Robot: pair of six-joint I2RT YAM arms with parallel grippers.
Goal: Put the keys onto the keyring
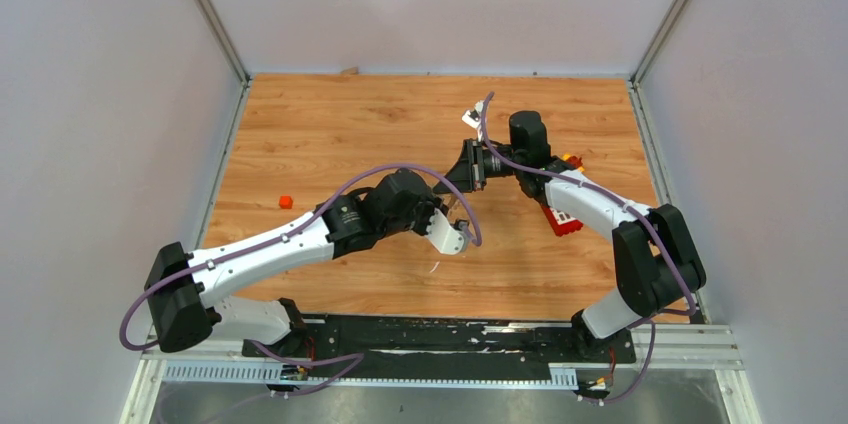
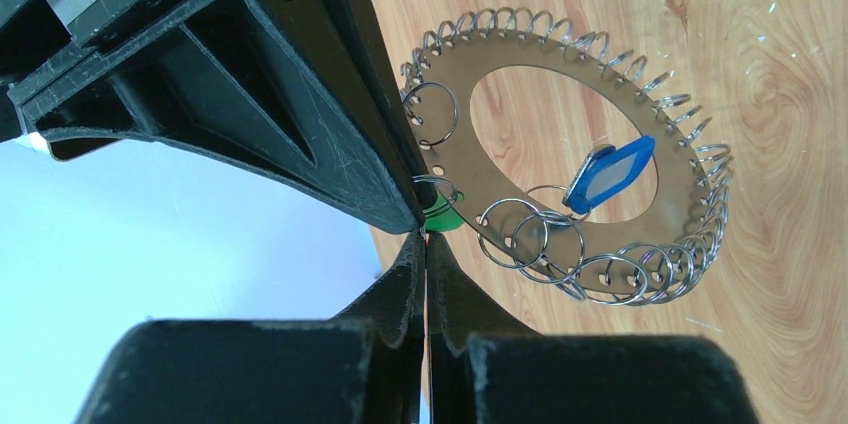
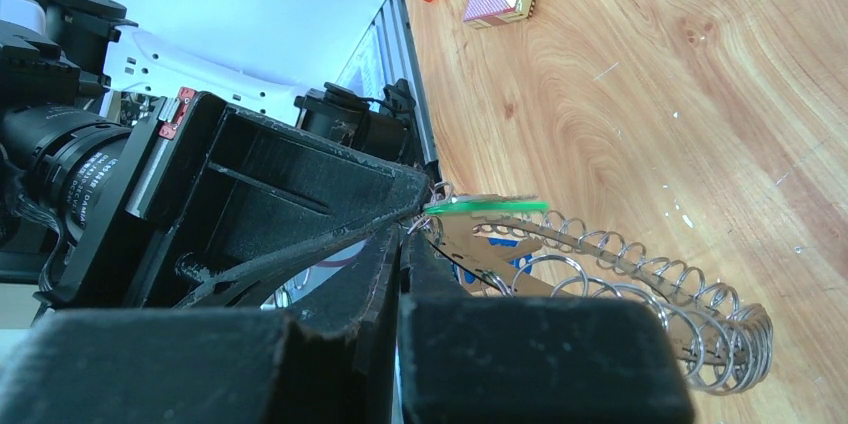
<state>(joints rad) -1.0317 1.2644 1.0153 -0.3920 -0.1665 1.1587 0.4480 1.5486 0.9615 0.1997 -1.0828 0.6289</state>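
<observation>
Left pincer (image 2: 425,240) pinching keyring (image 2: 670,184), silver, loop-fringed

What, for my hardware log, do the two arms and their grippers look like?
Both the left arm and right arm have white link shells, black joint housings and a purple cable looping alongside. The left gripper and right gripper have black, wedge-shaped, scuffed plastic fingers; each carries a small red tag near its base.
</observation>
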